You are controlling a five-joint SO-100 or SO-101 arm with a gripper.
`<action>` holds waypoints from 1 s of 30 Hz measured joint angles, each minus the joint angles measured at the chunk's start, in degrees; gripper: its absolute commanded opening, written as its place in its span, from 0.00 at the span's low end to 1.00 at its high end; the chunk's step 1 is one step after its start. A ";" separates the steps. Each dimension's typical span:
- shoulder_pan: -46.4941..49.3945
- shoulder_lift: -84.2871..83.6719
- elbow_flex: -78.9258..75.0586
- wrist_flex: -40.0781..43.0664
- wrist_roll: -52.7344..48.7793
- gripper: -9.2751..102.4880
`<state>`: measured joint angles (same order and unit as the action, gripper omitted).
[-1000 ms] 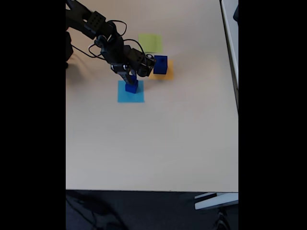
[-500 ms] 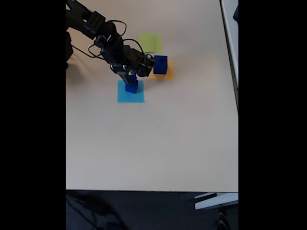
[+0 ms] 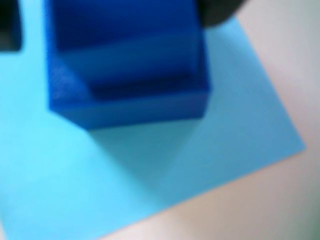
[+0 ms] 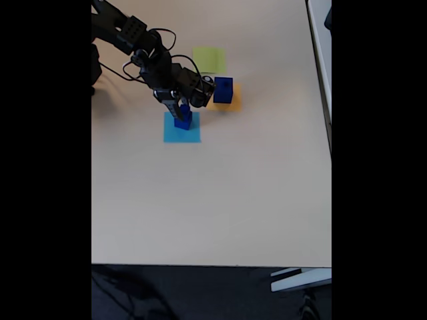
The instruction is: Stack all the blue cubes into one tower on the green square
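Here the gripper (image 4: 181,112) meets a blue cube (image 4: 183,122) on light blue paper (image 4: 181,133).

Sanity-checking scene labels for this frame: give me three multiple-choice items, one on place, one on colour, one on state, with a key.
1. What does the larger blue cube sit on?
A. lime green square
B. orange-yellow square
C. bare table

2. What colour is the paper under the cube at the gripper?
A. light blue
B. red
C. lime green

3. What is on the lime green square?
A. a tower
B. one cube
C. nothing

Key: B, the larger blue cube rests on the orange-yellow square. A, the cube at the gripper is over the light blue square. C, the lime green square is bare.
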<state>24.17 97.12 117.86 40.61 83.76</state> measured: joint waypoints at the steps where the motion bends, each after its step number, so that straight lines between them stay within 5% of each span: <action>1: 0.00 0.00 0.00 -0.09 0.00 0.24; 30: 0.00 0.00 0.44 -0.53 -0.70 0.28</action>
<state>24.17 97.12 118.30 40.08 83.06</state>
